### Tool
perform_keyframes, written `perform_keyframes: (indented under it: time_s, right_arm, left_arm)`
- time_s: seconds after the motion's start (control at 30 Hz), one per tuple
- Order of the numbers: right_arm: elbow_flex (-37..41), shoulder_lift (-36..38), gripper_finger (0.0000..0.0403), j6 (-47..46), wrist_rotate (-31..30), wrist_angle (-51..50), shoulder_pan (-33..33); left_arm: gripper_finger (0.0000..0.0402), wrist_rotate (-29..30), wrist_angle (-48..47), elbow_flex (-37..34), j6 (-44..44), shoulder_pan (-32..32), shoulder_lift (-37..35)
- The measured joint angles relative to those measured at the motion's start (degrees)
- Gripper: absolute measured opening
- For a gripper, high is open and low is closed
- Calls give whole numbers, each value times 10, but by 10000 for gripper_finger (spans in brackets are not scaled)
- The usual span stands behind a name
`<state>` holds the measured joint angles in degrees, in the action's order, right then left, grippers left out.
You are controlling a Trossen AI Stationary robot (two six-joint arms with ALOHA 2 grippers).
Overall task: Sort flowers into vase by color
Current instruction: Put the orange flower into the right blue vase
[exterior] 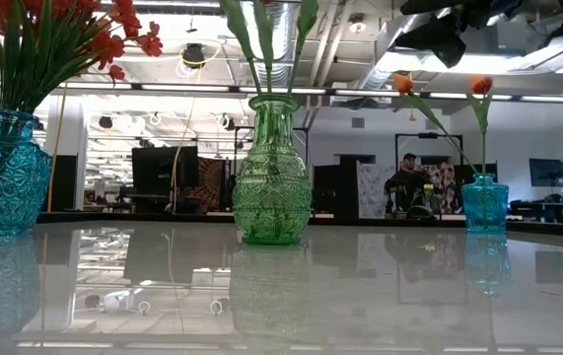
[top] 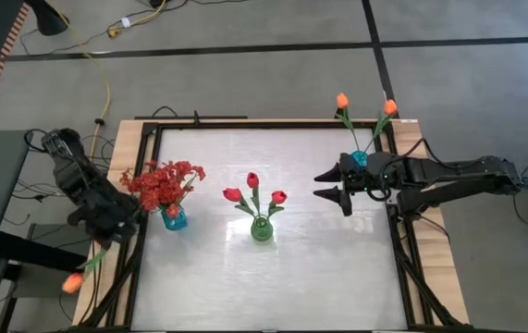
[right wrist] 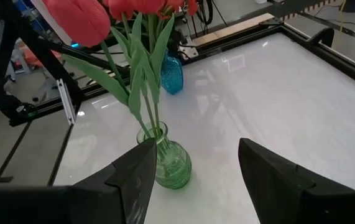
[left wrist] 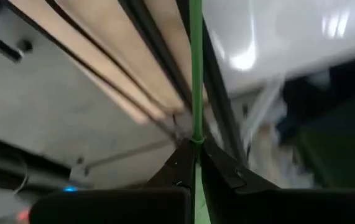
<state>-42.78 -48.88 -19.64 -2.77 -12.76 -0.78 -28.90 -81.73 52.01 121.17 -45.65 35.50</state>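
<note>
Your left gripper (top: 106, 242) was clamped on an orange tulip's (top: 72, 282) green stem, past the table's (top: 273, 277) left edge near its front-left corner. Your right gripper (top: 330, 184) hovered wide and empty by the right edge, beside the small blue vase (top: 360, 159) holding two orange tulips (top: 342, 101), facing the green vase (top: 261, 228) of red tulips (top: 252, 179).
</note>
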Motion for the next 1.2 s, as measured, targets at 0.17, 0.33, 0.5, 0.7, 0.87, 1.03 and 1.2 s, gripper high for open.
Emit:
perform_keyframes:
  time_s: [0.17, 0.33, 0.5, 0.7, 0.87, 1.03, 1.2]
  right_arm:
    - [0, 0, 254, 0, -1, 0, 3]
    - [0, -3, 254, 2, -2, 0, 6]
    - [0, -12, 254, 2, -2, -4, 6]
    - [0, -30, 254, 2, -2, 10, 6]
    - [0, -28, 254, 9, -2, 17, 6]
    - [-1, -14, 254, 30, -5, 31, 21]
    - [-36, -13, 254, 64, -5, 30, 38]
  left_arm:
    - [0, -64, 124, 0, -75, 0, -3]
    - [0, -57, 241, 0, -106, 0, -3]
    - [0, -82, 348, 0, -105, 0, 4]
    - [0, -80, 454, 0, -106, 0, 14]
    - [0, 65, 548, 0, -116, 0, 12]
    - [0, 205, 635, 0, -214, 1, 12]
    - [0, 274, 712, 0, -334, 27, 17]
